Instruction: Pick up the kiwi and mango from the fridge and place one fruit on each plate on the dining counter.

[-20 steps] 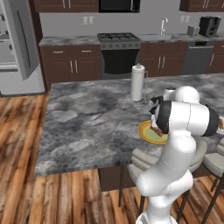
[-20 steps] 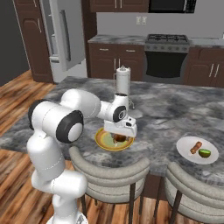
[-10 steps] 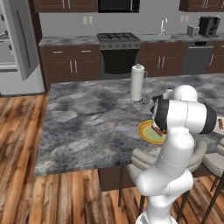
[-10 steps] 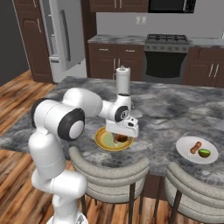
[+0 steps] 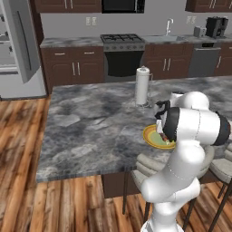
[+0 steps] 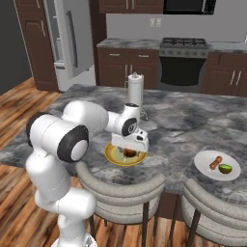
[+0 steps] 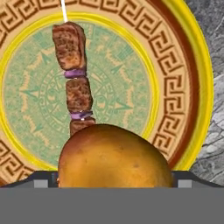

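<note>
The gripper [image 6: 129, 153] hangs at frame centre over the yellow plate [image 6: 112, 155]; how wide its jaws stand is unclear. The mango [image 7: 114, 156], bottom centre, sits on that plate beside a skewer [image 7: 74, 78].

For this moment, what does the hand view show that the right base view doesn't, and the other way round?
Hand view alone: the yellow plate's key-pattern rim and green centre up close, and the kebab as separate meat chunks on a stick.

Right base view alone: the white plate with the kiwi and a brown piece of food on it, the paper towel roll, the stools, the fridge and the stove.

Both: the mango on the yellow plate, on the grey marbled counter, with the hand right at it.
</note>
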Available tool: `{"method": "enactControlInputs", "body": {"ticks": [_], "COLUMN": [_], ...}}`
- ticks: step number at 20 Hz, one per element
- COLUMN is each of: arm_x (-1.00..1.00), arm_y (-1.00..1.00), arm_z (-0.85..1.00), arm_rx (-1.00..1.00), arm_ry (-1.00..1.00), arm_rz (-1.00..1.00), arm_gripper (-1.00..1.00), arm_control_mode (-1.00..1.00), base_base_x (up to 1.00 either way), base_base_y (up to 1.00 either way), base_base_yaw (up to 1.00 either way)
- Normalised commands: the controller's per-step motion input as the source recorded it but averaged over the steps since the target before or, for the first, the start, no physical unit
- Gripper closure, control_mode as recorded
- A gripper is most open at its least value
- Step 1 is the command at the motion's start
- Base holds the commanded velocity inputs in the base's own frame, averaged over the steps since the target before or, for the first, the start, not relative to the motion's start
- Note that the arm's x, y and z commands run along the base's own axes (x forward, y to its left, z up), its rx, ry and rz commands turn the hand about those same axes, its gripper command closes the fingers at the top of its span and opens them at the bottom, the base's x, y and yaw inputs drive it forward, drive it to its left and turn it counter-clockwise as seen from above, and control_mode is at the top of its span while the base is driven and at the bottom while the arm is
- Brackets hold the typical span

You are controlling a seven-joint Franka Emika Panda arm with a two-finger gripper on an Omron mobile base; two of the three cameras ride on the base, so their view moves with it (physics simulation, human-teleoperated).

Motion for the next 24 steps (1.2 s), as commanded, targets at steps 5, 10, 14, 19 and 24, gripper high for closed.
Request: {"method": "enactControlInputs", "body": {"ticks": [5, 10, 14, 19, 24], "arm_x": [-0.41, -0.49, -0.78, -0.87, -0.88], "arm_y": [0.0, 0.0, 0.0, 0.0, 0.02], "arm_z": [0.29, 0.65, 0.97, 0.9, 0.91], "arm_rx": [0.01, 0.03, 0.03, 0.06, 0.03], "arm_ry": [-0.16, -0.15, -0.18, -0.15, -0.15], "arm_rz": [0.08, 0.07, 0.02, 0.0, 0.0], "arm_gripper": [-1.0, -1.0, -1.0, -1.0, -1.0], "arm_control_mode": [-1.0, -1.0, -1.0, -1.0, -1.0], "base_base_x": [0.0, 0.0, 0.0, 0.0, 0.0], "base_base_y": [0.0, 0.0, 0.0, 0.0, 0.0], "base_base_yaw": [0.0, 0.0, 0.0, 0.0, 0.0]}}
